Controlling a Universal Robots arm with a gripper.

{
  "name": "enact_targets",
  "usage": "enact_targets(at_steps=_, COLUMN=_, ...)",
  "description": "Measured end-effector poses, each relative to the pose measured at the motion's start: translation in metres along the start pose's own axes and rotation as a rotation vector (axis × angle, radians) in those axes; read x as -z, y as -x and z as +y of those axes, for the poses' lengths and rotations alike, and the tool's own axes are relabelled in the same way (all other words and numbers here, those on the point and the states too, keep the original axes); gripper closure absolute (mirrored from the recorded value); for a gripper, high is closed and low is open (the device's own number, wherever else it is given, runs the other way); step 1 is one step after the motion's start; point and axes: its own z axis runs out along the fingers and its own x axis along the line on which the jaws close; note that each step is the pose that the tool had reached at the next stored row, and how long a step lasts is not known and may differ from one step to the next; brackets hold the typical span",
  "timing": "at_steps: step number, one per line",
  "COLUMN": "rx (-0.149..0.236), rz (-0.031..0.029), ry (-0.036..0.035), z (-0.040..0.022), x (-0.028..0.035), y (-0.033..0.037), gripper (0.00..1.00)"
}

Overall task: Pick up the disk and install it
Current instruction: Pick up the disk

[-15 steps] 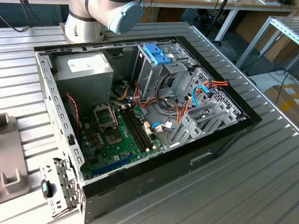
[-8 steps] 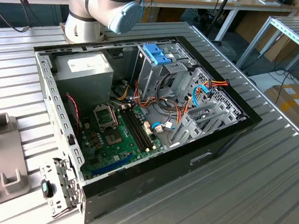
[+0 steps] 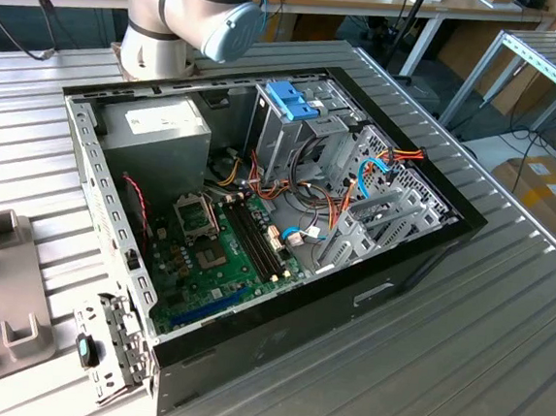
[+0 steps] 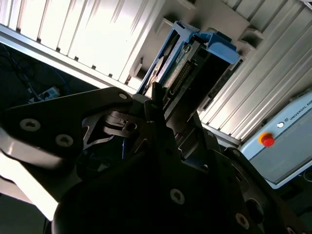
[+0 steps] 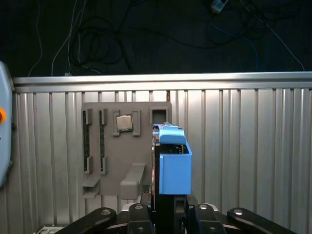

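gripper (image 5: 168, 207) is pinching the disk (image 5: 174, 163) from both flat sides at one short end, so the drive stands on edge and points away from the wrist, its light-blue carrier rail wrapping the far end. i'd guess that hold is chosen so the drive can go edge-first into a bay without the jaws fouling the opening. in the second wrist view the same clamp (image 4: 165, 112) shows from the other side, with the disk's (image 4: 195, 63) connector edge and blue rail reaching out beyond it. just behind the drive lies the grey fixture tray (image 5: 109, 146) on the ribbed metal table (image 5: 243, 146), a processor chip (image 5: 124, 123) seated in one pocket; whether the drive has cleared the tray i cannot tell. in the exterior view the computer case (image 3: 348, 302) lies open on its side, which leaves the drive cage (image 3: 294, 141), topped by a darker blue bracket (image 3: 292, 100), reachable from above, beside the arm's base (image 3: 193, 11).
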Motion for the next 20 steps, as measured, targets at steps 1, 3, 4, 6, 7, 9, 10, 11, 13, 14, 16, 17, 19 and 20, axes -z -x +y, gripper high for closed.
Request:
enact_targets(at_steps=1, rx=0.000, rz=0.0000, ry=0.0001, z=-0.0008, x=0.0000, y=0.0000, gripper=0.65)
enact_targets(at_steps=3, rx=0.000, rz=0.0000, ry=0.0001, z=-0.0030, x=-0.0001, y=0.0000, gripper=0.65)
enact_targets(at_steps=4, rx=0.000, rz=0.0000, ry=0.0001, z=-0.0042, x=-0.0001, y=0.0001, gripper=0.65)
enact_targets(at_steps=6, rx=0.000, rz=0.0000, ry=0.0000, z=-0.0066, x=-0.0003, y=0.0001, gripper=0.65)
enact_targets(at_steps=7, rx=0.000, rz=0.0000, ry=0.0001, z=-0.0083, x=-0.0002, y=0.0001, gripper=0.65)
enact_targets(at_steps=9, rx=-0.001, rz=0.0001, ry=0.0002, z=-0.0110, x=-0.0003, y=0.0002, gripper=0.65)
enact_targets(at_steps=10, rx=-0.001, rz=0.0001, ry=0.0002, z=-0.0141, x=-0.0005, y=0.0002, gripper=0.65)
enact_targets(at_steps=11, rx=-0.002, rz=0.0000, ry=0.0001, z=-0.0160, x=-0.0006, y=0.0002, gripper=0.65)
enact_targets(at_steps=13, rx=-0.002, rz=0.0001, ry=0.0002, z=-0.0201, x=-0.0007, y=0.0003, gripper=0.65)
enact_targets(at_steps=14, rx=-0.003, rz=0.0001, ry=0.0003, z=-0.0242, x=-0.0009, y=0.0004, gripper=0.65)
enact_targets(at_steps=16, rx=-0.004, rz=0.0002, ry=0.0004, z=-0.0280, x=-0.0009, y=0.0004, gripper=0.65)
enact_targets(at_steps=17, rx=-0.005, rz=0.0002, ry=0.0004, z=-0.0302, x=-0.0011, y=0.0004, gripper=0.65)
enact_targets(at_steps=19, rx=-0.006, rz=0.0002, ry=0.0005, z=-0.0341, x=-0.0012, y=0.0005, gripper=0.65)
enact_targets(at_steps=20, rx=-0.006, rz=0.0002, ry=0.0004, z=-0.0366, x=-0.0013, y=0.0005, gripper=0.65)
